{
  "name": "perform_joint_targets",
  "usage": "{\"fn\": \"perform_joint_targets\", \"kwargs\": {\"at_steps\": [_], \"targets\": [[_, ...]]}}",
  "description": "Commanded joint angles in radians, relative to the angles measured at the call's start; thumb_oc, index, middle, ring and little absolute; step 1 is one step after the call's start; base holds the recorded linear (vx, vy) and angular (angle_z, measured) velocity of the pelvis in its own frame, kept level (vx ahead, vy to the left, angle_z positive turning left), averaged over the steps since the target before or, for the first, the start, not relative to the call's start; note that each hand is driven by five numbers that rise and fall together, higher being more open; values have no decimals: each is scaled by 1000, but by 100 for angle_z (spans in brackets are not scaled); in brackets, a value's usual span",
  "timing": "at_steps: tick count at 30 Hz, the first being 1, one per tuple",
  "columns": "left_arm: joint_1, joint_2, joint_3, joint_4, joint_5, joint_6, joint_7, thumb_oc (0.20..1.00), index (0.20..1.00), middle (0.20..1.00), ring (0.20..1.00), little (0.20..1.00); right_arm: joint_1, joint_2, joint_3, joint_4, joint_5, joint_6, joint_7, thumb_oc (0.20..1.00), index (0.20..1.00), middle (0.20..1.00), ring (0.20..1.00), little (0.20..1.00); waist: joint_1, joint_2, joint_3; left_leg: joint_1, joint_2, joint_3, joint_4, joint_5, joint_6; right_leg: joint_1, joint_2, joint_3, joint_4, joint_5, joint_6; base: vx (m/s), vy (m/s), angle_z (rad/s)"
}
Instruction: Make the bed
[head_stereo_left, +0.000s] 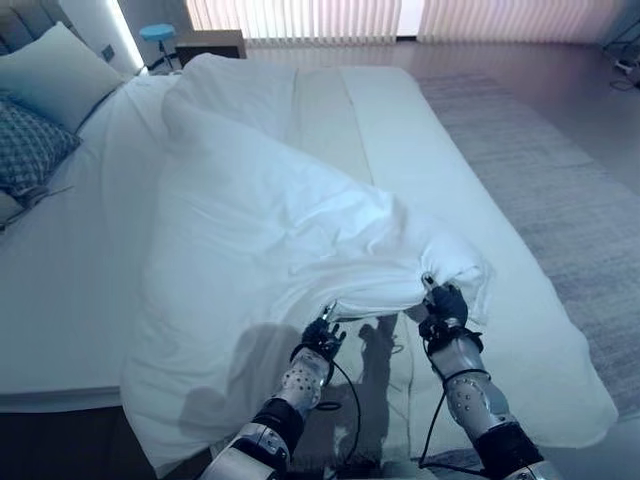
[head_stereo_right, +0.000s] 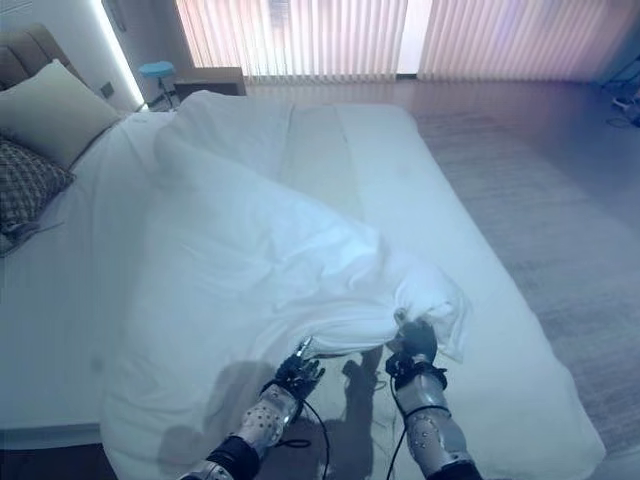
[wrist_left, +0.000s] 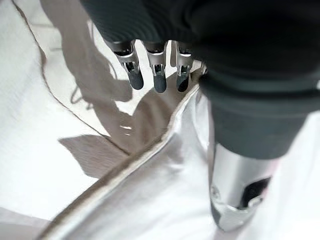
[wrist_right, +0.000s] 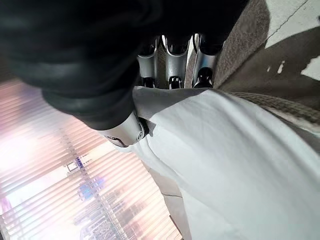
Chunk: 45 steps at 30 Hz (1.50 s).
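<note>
From the head views, a white duvet (head_stereo_left: 260, 230) lies crumpled across the bed (head_stereo_left: 450, 150). It is bunched in a ridge that runs from the head end down to the foot edge, where both hands meet it. The right hand (head_stereo_left: 445, 305) is at the bunched corner of the duvet near the foot edge, and the left hand (head_stereo_left: 320, 338) is just beside it, at the hem of the same cover.

The wrist views give what the head views cannot. In the right wrist view, the right hand's fingers (wrist_right: 172, 65) are curled over a fold of the white cloth and the thumb presses it from the other side, so this hand is clamped on the duvet. In the left wrist view, the left hand's fingers (wrist_left: 160, 80) hang bent above the piped hem. The thumb lies against the cloth, but I cannot tell if the hem is really pinched.

The head views show the rest of the room. Three pillows are at the head end: two plain pillows (head_stereo_left: 55, 75) and one patterned pillow (head_stereo_left: 30, 145). One grey rug (head_stereo_left: 560, 190) lies on the floor along the right side of the bed. One small round stool (head_stereo_left: 157, 35) stands past the head-end corner. Vertical blinds (head_stereo_left: 400, 18) cover the far window.
</note>
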Motion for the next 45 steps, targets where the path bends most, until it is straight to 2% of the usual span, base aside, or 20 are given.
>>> {"fn": "perform_joint_targets", "kwargs": {"at_steps": [1, 6, 9, 10, 17, 25, 30, 35, 36, 37, 45], "targets": [[-18, -6, 116, -21, -38, -125, 27, 1000, 1000, 1000, 1000, 1000, 15, -24, -157, -94, -20, -161, -26, 200, 200, 200, 200, 200, 5, -32, -76, 38, -53, 42, 6, -116, 5, -19, -22, -11, 40, -45, 86, 32, -51, 12], [14, -7, 112, -49, -38, -127, 28, 1000, 1000, 1000, 1000, 1000, 23, -19, -178, -85, -35, -172, -52, 200, 200, 200, 200, 200, 13, -37, -86, 44, -48, 27, 6, -116, 1, -3, -16, -31, 38, -53, 81, 21, -53, 8], [64, -1, 81, -87, -39, -95, -16, 1000, 1000, 1000, 1000, 1000, -4, -25, -202, -50, -43, -181, -65, 200, 200, 200, 200, 200, 26, -39, -90, 49, -45, 19, 6, -117, -1, 7, -13, -43, 28, -53, 80, 12, -51, 11], [94, 1, 59, -108, -64, -64, -57, 1000, 1000, 1000, 1000, 1000, -22, -29, -215, -32, -41, -186, -66, 200, 200, 200, 200, 200, 35, -39, -92, 49, -45, 13, 6, -117, -2, 12, -9, -46, 23, -55, 79, 9, -43, 15], [134, 8, 33, -158, -142, -10, -151, 1000, 1000, 1000, 1000, 1000, -20, -30, -253, 18, -40, -189, -55, 200, 200, 200, 200, 200, 53, -43, -101, 42, -44, -12, 6, -111, -9, 27, -7, -75, 19, -60, 74, 5, -36, 14], [189, 59, -48, -284, -144, 42, -255, 1000, 1000, 1000, 1000, 1000, -28, -41, -304, 119, -18, -198, -36, 200, 200, 200, 200, 200, 74, -42, -112, 34, -47, -46, 6, -103, -20, 51, -11, -135, 3, -61, 72, 6, -24, 20], [198, 67, -33, -307, -158, 2, -241, 1000, 1000, 1000, 1000, 1000, -17, -27, -304, 117, 14, -205, -19, 200, 200, 200, 200, 200, 77, -45, -117, 26, -50, -67, 6, -97, -25, 55, -15, -156, 4, -61, 71, -5, -3, 21], [138, 72, 58, -252, -117, -115, -135, 1000, 1000, 1000, 1000, 1000, 19, -5, -276, 71, 11, -204, -28, 200, 200, 200, 200, 200, 61, -54, -121, 26, -47, -64, 6, -101, -25, 44, -9, -142, 14, -62, 68, -10, -8, 14], [136, 72, 61, -251, -116, -115, -135, 1000, 1000, 1000, 1000, 1000, 19, -4, -274, 69, 10, -204, -29, 200, 200, 200, 200, 200, 61, -54, -121, 26, -47, -62, 6, -101, -25, 44, -9, -141, 14, -62, 68, 1, -15, -3], [115, 74, 91, -224, -87, -141, -99, 1000, 1000, 1000, 1000, 1000, 31, 4, -264, 57, 17, -204, -29, 200, 200, 200, 200, 200, 56, -56, -123, 30, -44, -53, 6, -101, -24, 41, -5, -128, 18, -62, 66, 2, -5, -3], [40, 90, 185, -101, 58, -166, -11, 1000, 1000, 1000, 1000, 1000, 113, 17, -241, -36, 15, -203, -33, 200, 200, 200, 200, 200, 27, -53, -121, 39, -32, -27, 6, -97, -32, 28, 5, -105, 42, -70, 60, -13, -15, -12]]}}
